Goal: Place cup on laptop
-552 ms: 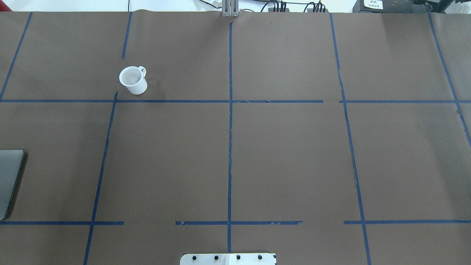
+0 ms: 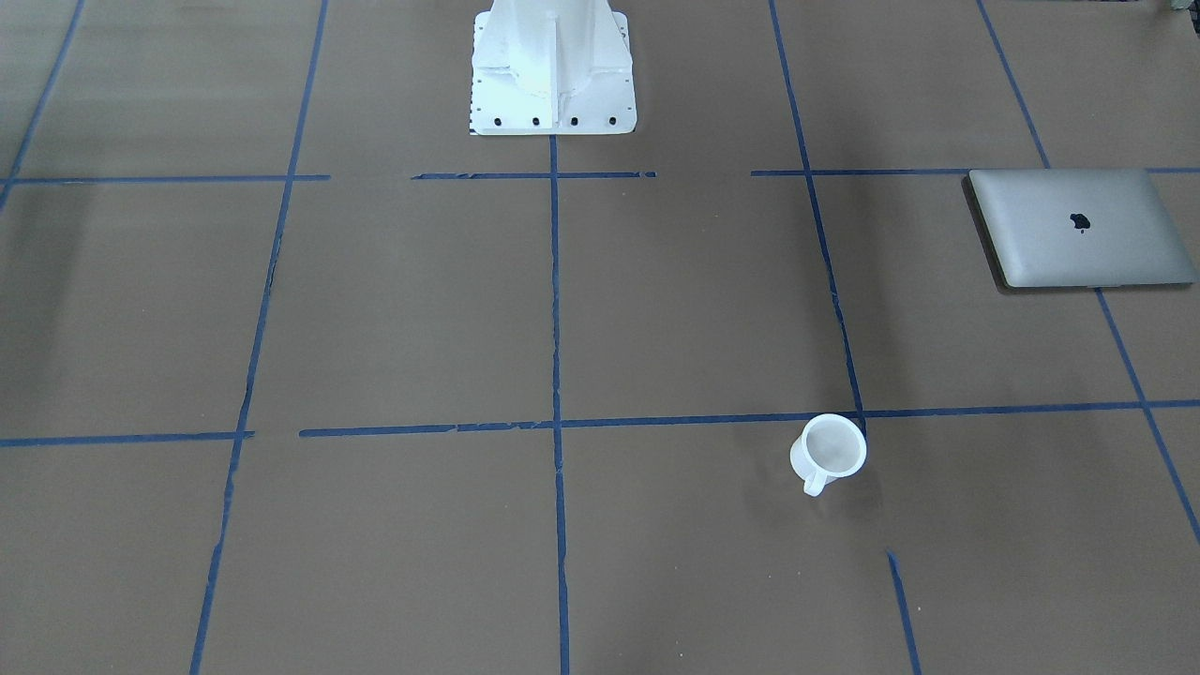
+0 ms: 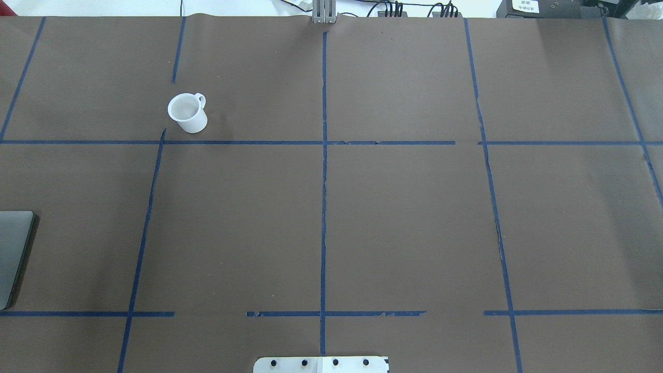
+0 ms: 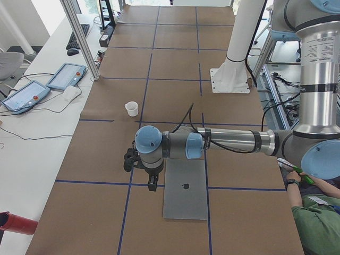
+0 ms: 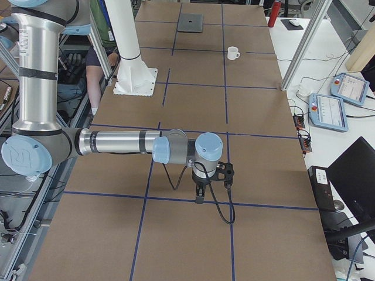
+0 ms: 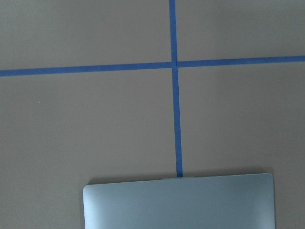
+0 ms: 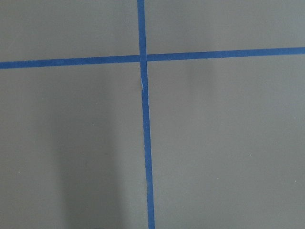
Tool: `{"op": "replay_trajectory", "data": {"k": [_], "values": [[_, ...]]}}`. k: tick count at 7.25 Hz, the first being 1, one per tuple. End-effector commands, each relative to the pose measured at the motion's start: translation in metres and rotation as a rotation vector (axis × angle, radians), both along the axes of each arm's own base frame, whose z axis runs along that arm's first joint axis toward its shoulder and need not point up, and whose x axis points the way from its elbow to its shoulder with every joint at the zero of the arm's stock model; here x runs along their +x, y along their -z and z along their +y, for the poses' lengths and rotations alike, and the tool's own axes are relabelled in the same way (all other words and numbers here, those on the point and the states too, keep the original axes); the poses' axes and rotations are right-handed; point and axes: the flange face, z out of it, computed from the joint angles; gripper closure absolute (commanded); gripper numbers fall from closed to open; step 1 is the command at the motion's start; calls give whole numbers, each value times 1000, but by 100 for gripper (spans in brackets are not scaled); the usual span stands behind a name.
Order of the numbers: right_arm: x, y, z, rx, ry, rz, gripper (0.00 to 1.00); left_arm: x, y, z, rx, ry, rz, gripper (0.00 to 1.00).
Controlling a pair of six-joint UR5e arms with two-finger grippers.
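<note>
Zero change — cup (image 3: 187,114) off laptop (image 2: 1041,234)

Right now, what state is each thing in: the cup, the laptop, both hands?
cup: upright, empty, untouched.
laptop: closed, lying flat, nothing on it.
left hand: near the laptop; open or shut, cannot tell.
right hand: far from both; open or shut, cannot tell.

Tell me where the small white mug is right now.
The small white tapered mug stands upright in the overhead view's left half, just beyond a blue tape line, well apart from the silver-grey laptop at the left edge.
</note>
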Motion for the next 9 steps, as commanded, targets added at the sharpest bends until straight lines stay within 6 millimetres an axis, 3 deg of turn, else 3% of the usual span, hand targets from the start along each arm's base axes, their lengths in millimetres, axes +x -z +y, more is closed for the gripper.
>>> {"op": "replay_trajectory", "data": {"k": [1,2,3,5,6,7,8,9], "values": [[0,0,0,0,0,0,0,12,55,-44,52,28,3,0],[0,0,0,0,0,0,0,30,102,-58,140,1,8,0],[0,0,0,0,0,0,0,75,156,-69,242,-78,11,0],[0,0,0,0,0,0,0,126,182,-71,244,-130,29,0],[0,0,0,0,0,0,0,148,204,-79,186,-72,52,0],[0,0,0,0,0,0,0,206,229,-83,158,-101,71,0],[0,0,0,0,0,0,0,246,253,-87,117,-82,75,0],[0,0,0,0,0,0,0,265,269,-94,124,-80,72,0]]}}
